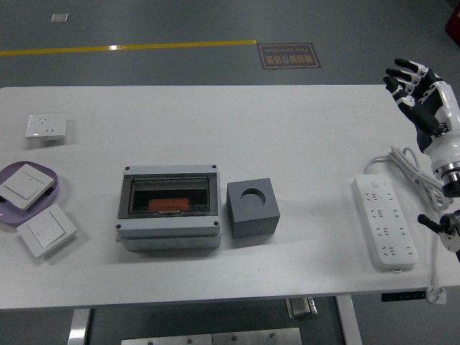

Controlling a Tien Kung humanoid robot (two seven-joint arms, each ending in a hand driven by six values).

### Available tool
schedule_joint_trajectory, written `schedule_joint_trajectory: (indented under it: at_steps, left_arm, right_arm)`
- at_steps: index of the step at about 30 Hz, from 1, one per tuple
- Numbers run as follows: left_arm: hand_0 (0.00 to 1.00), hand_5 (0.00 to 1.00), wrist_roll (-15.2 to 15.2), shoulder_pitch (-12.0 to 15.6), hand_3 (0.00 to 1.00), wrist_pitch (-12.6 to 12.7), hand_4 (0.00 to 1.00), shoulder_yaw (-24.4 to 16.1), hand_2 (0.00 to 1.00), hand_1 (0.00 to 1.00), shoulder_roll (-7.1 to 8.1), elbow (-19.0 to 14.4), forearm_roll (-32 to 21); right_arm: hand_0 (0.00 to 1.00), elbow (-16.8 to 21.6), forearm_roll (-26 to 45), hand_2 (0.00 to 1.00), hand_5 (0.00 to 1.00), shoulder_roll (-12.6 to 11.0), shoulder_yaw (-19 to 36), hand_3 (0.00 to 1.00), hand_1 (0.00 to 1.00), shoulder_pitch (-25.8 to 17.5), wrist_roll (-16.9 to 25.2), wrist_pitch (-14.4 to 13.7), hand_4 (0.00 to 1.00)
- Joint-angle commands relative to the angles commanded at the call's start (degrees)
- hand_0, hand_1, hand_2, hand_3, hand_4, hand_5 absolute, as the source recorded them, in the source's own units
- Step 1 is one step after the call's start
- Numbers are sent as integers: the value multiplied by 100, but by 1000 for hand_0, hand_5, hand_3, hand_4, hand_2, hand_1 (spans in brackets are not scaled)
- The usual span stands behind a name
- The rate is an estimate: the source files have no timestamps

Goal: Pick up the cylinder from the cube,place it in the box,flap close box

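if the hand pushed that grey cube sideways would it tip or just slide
The grey cube would probably slide rather than tip: it looks about as wide as it is tall and sits flat on the white table. The round hole in its top looks empty, so nothing should roll out. It looks solid and stiff, perhaps heavy for its size.
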Motion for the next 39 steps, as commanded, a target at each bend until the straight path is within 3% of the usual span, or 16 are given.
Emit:
schedule_joint_trajectory:
  at_steps: [29, 39]
  left_arm:
    - [669, 247, 16, -26, 680, 20, 668, -7, 660, 682, -54, 2, -31]
    - [669, 248, 11, -89, 680, -8, 669, -59, 658, 681, -4, 11, 9]
  right_arm:
    - [766, -122, -35, 690, 290, -2, -26, 678, 704, 51, -33, 2, 816]
    - [766, -153, -40, 686, 288, -9, -54, 662, 703, 99, -44, 6, 812]
